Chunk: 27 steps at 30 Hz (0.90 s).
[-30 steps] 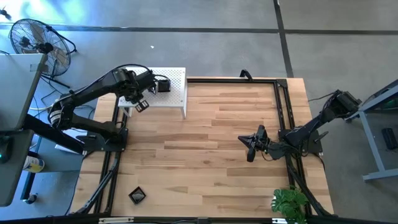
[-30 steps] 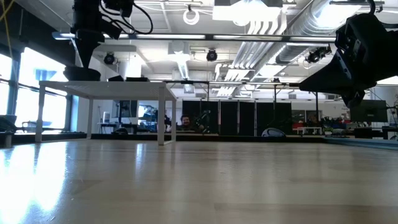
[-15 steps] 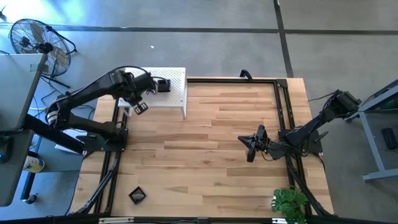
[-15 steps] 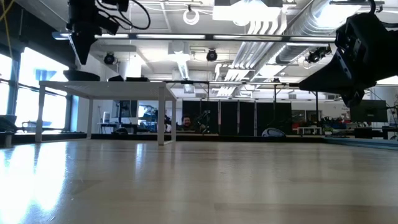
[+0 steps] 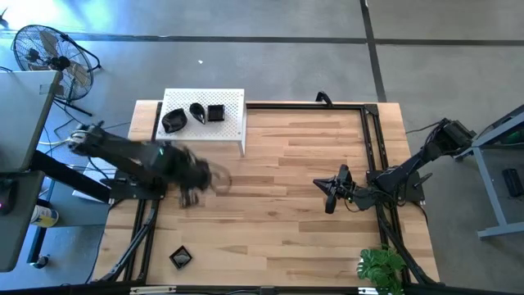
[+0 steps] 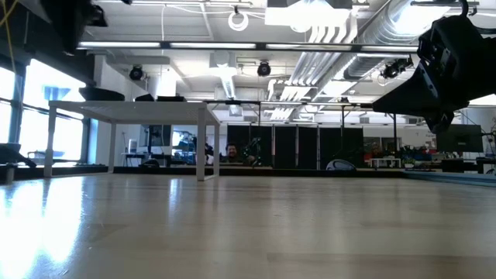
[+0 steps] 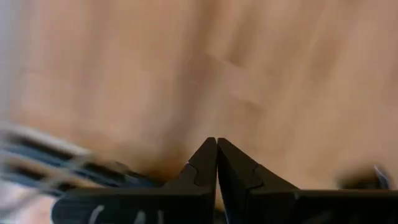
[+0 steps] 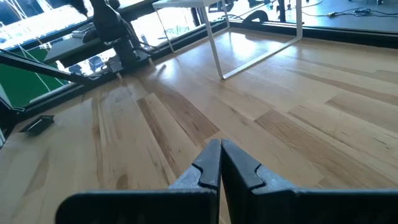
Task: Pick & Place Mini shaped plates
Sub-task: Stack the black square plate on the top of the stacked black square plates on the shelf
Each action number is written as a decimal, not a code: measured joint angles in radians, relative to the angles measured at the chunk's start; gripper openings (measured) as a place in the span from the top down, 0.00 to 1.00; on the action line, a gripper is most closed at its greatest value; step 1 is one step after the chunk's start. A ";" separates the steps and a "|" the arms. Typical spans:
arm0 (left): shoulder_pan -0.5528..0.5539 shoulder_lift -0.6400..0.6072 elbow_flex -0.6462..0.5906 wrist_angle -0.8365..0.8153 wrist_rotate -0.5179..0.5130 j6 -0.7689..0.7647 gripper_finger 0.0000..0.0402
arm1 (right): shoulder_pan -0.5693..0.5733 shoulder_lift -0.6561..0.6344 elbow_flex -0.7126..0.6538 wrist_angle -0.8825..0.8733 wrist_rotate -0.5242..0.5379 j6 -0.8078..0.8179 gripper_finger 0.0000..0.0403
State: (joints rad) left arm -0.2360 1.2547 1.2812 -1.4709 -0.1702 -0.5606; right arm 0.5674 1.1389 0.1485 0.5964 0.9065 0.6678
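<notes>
- Left gripper [image 7: 217, 163] has its two fingers pressed together with nothing between them; in the high view it [image 5: 193, 174] shows blurred, high over the bare wood at the table's left side, just in front of the white perforated stand [image 5: 233, 124].
- Its wrist view shows mostly plain wooden boards past the closed fingertips, with no dish in reach.
- Right gripper [image 8: 220, 167] is likewise shut and empty; it [image 5: 332, 192] waits over the right-hand part of the table, well apart from every dish.
- Three mini shaped plates sit on top of the stand: a rounded dish [image 5: 173, 121] at the left, a teardrop dish [image 5: 197, 112] in the middle and a square dish [image 5: 216, 113] at the right, near one another but not stacked.
- A fourth, square plate [image 5: 180, 257] lies alone on the wood near the table's front left edge, well apart from the stand; the right wrist view catches it [image 8: 38, 124] as a small dark shape far off.
- Judging by this layout, three plates look placed on the stand and one remains on the table; no plate is being carried now.
- What is likely left is a reach to the lone front plate, a grasp and a carry to the stand, where free space shows toward its front.
- Wooden tabletop [image 5: 303, 229] otherwise holds no further dishes that can be made out.
</notes>
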 joint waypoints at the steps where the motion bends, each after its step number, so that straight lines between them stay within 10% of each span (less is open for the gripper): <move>1: -0.048 0.026 0.001 0.006 0.042 -0.018 0.98 | 0.000 0.000 0.000 0.000 0.000 0.000 1.00; 14: -0.355 0.413 0.001 0.132 0.379 -0.169 0.82 | 0.001 -0.001 0.000 0.014 -0.026 0.001 1.00; 27: -0.482 0.486 0.000 0.329 0.306 -0.069 0.71 | 0.002 -0.001 0.000 0.056 -0.052 -0.020 1.00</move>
State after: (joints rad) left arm -0.7180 1.7410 1.2816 -1.1423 0.1361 -0.6294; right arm 0.5697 1.1378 0.1486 0.6521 0.8548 0.6481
